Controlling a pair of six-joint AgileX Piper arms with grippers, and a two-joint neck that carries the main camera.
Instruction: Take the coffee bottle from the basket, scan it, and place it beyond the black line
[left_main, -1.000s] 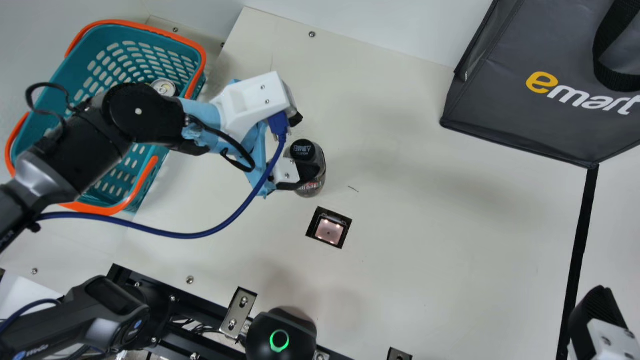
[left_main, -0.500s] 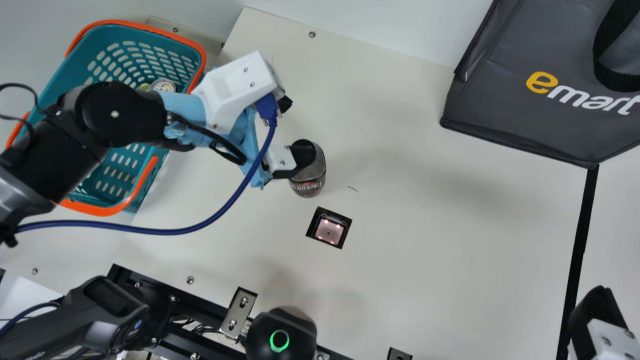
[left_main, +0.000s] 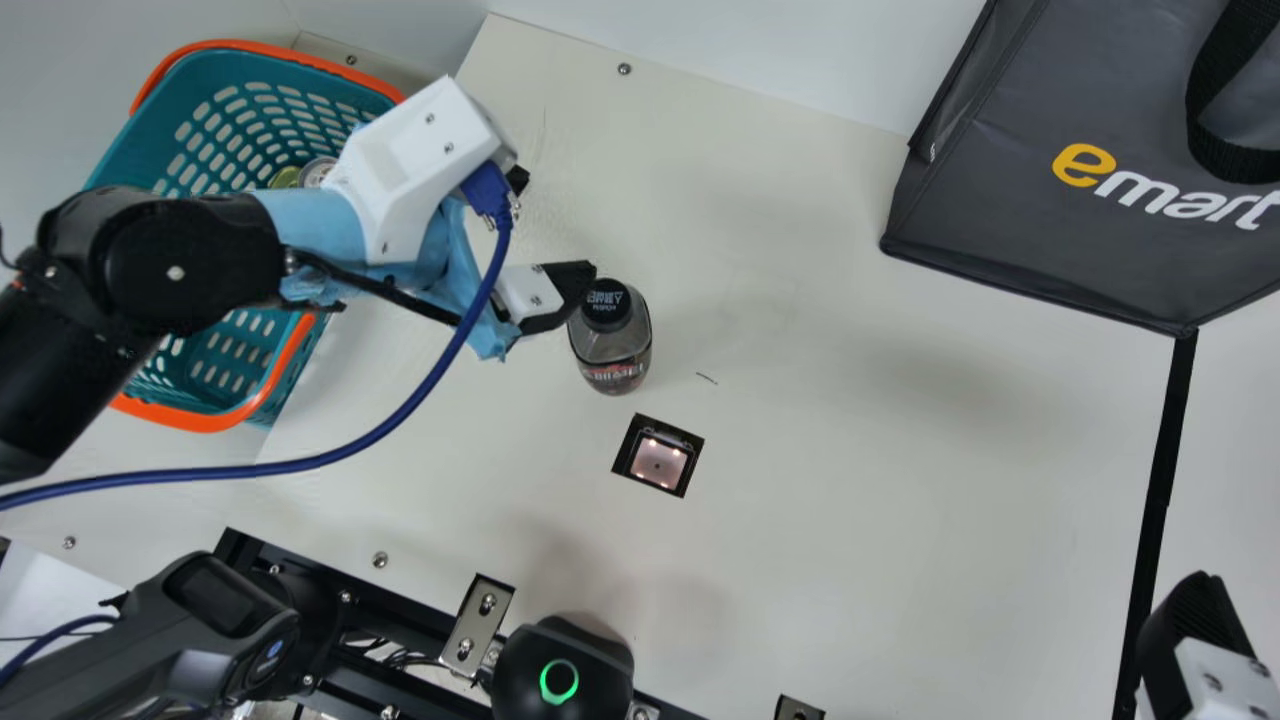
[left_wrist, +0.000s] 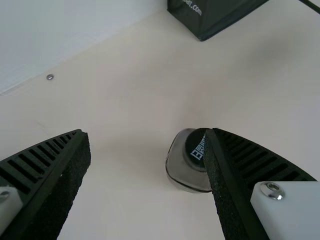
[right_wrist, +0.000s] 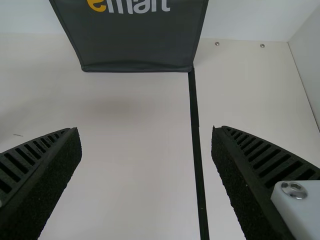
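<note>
- Left pincer (left_main: 555, 225): matt, ribbed, rough-edged
- Bottle (left_main: 608, 345) just beside it: glossy, see-through
- Basket (left_main: 215, 72) left of it: smooth plastic
- Bag (left_main: 1000, 200) well right of it: cloth-like, low sheen
- Counter (left_main: 850, 450) beneath it: smooth, matt

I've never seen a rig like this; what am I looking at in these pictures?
This is a two-armed robot at a cream table. The main picture looks down from a camera on its neck; the other two come from its wrists. On the table, a coffee bottle stands upright near a scanner set into the surface. A basket with a can inside is at the main picture's left; a dark bag and a black line are at its right. The left hand is open beside the bottle, the right hand open near the line, so nothing is held.
</note>
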